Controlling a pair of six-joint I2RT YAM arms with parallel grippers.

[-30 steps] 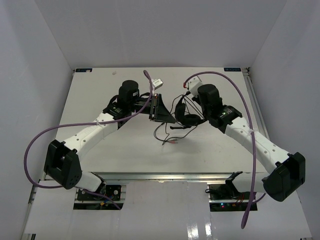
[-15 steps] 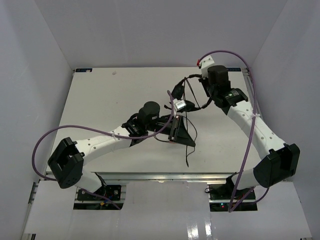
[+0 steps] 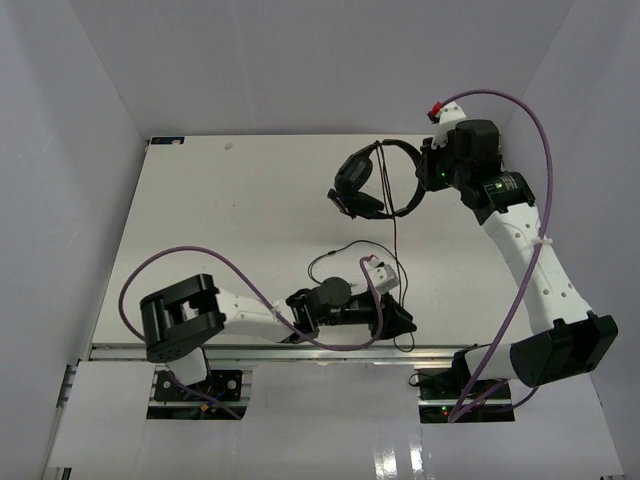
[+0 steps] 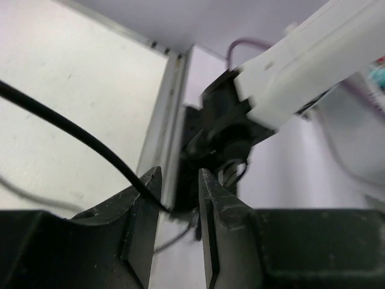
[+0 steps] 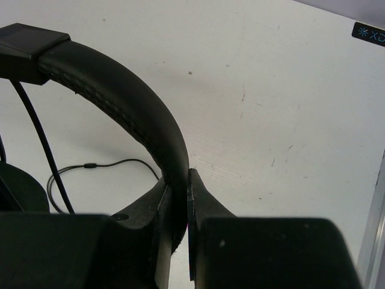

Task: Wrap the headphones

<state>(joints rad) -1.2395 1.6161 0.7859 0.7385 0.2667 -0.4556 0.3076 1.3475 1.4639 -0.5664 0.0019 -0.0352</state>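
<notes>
Now, headphones (image 3: 355, 185): held up off the table (image 3: 230, 220) at its far right, with the earcups hung to the left of the arched headband (image 5: 114, 78).
Right gripper (image 3: 428, 172): clamped on the headband, one finger pressed against each side of the band (seen plainly in the right wrist view).
Cable (image 3: 394, 250): a straight run is seen from the headphones down towards the near edge, and a slack loop is laid on the table to its left.
Left gripper (image 3: 405, 322): set low by the table's near edge, well apart from the right gripper, with its tips turned to the right.
Left jaws: parted by a narrow gap that is wider than the cable. The cable is led into that gap past one finger, and whether it is pinched deeper in cannot be told.
Table surface: white, marked with faint scuffs and specks in the right wrist view.
</notes>
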